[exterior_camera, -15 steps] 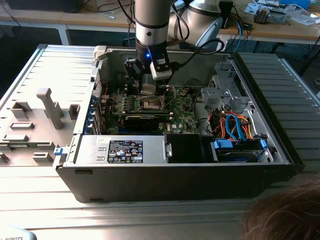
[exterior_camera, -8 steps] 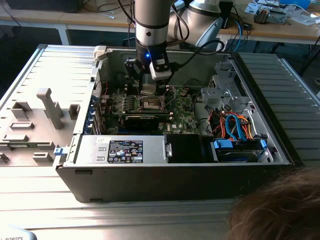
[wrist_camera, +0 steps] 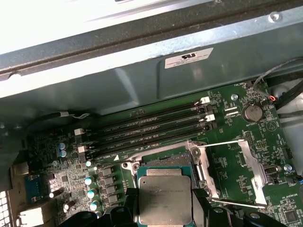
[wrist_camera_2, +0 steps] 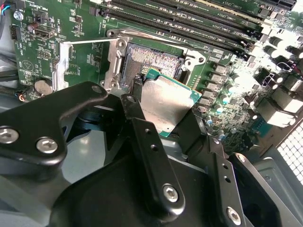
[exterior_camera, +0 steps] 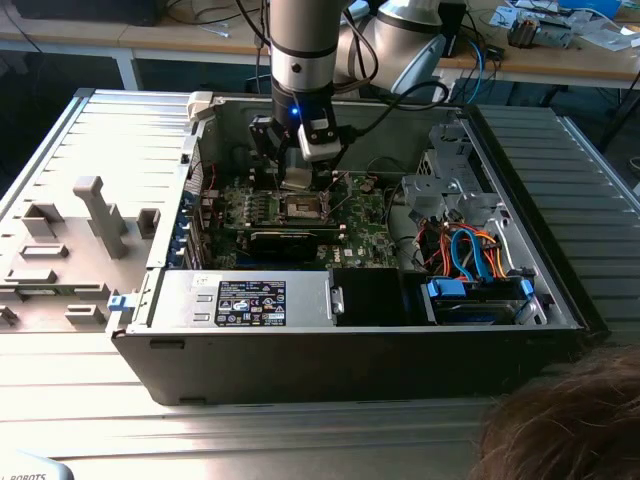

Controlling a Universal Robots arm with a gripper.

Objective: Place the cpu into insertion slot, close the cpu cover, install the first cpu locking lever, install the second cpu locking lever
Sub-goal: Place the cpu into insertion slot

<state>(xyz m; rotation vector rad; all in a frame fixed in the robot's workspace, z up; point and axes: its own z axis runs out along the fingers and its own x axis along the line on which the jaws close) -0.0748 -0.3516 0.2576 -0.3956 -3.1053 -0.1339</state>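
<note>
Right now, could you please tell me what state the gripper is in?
The gripper is shut on the chip, holding it by the open socket.

The small flat square cpu (wrist_camera_2: 163, 106), with a pale silvery metal top and a thin green rim, is clamped by opposite edges between the black jaws. It hangs tilted just over one side of the insertion slot (wrist_camera_2: 154, 59) and is not seated. This small square socket (exterior_camera: 303, 208), dark in the centre with a silvery rim, lies uncovered on the green board in the upper centre of the exterior view. The thin silvery metal cpu cover (wrist_camera: 253, 161) is swung aside, just beside the slot.
</note>
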